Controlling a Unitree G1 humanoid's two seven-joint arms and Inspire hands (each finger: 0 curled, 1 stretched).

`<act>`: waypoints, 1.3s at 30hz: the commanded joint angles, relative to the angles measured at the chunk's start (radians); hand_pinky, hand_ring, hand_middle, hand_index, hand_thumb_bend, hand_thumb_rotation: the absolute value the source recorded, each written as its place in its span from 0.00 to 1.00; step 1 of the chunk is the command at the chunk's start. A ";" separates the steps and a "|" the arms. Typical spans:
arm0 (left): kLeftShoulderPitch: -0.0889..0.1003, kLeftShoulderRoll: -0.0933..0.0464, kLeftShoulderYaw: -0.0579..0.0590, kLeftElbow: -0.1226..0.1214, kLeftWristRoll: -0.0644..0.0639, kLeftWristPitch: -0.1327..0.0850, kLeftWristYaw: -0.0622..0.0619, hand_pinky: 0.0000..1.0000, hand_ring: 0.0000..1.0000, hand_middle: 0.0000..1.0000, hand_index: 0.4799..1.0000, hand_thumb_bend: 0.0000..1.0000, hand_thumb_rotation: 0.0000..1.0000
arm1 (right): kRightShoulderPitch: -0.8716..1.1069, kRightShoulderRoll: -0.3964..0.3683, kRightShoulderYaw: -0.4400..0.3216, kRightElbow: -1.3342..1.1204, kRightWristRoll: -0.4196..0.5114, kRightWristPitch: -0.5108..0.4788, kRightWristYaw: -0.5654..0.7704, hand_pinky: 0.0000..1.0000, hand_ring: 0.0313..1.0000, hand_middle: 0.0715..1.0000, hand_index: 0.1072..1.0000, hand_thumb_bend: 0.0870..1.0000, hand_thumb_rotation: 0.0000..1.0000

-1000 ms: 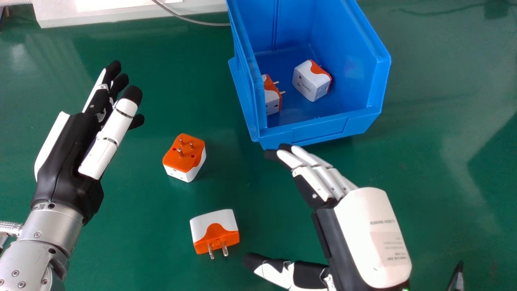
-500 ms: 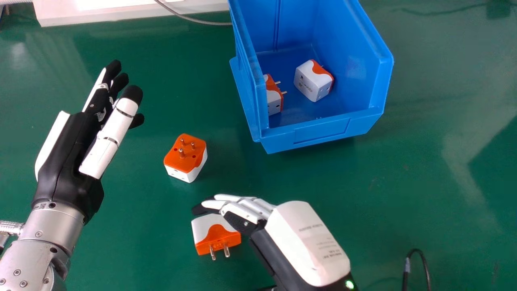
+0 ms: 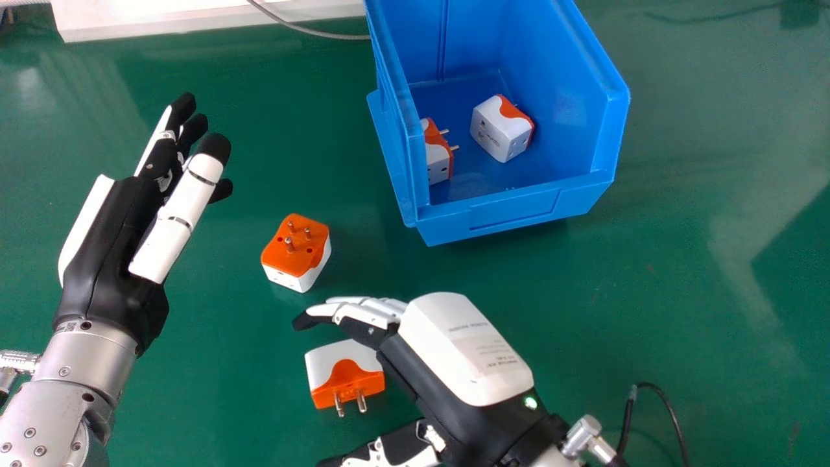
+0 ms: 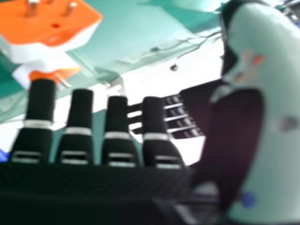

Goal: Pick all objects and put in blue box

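Note:
In the head view my left hand (image 3: 110,259) rests open over the table's left side, holding nothing. My right hand (image 3: 454,344) is low in the middle, fingers extended and thumb apart, above and beside the near orange and white plug adapter (image 3: 347,373), which lies with its prongs toward me. Farther off, another adapter (image 3: 295,250) stands prongs up. Two more, one white with orange (image 3: 502,128) and one partly behind the wall (image 3: 438,152), lie inside the blue box (image 3: 519,211). In the right hand view my right hand (image 4: 117,126) and two adapters, one large (image 4: 51,26), one smaller (image 4: 47,68), appear.
The green table (image 3: 687,279) extends around the box. A white panel (image 3: 194,19) with a grey cable (image 3: 305,29) lies along the far edge. A black cable (image 3: 661,395) loops near my right wrist.
My right hand has come from in front of the box toward me and to the left, up to the near adapter. My left hand has stayed almost still.

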 commanded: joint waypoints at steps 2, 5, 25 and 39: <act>-0.006 0.011 0.008 -0.002 -0.002 -0.018 -0.006 0.88 0.95 0.99 0.97 0.51 0.78 | -0.033 0.000 -0.016 -0.002 0.020 -0.033 -0.016 0.62 0.77 0.80 0.74 0.52 0.15; -0.006 0.012 0.008 -0.008 -0.002 -0.014 -0.006 0.87 0.95 0.99 0.97 0.51 0.78 | -0.048 0.002 -0.023 0.019 0.014 -0.043 -0.032 0.62 0.77 0.81 0.74 0.52 0.15; -0.027 0.015 0.004 -0.007 0.003 -0.001 -0.002 0.88 0.95 0.99 0.97 0.52 0.78 | -0.147 -0.002 -0.026 0.155 0.008 -0.034 -0.011 0.63 0.78 0.81 0.74 0.53 0.15; -0.027 0.014 -0.002 -0.032 0.007 0.021 0.006 0.88 0.95 0.99 0.97 0.51 0.78 | -0.217 0.013 -0.016 0.200 0.027 0.068 0.136 0.65 0.78 0.82 0.75 0.51 0.12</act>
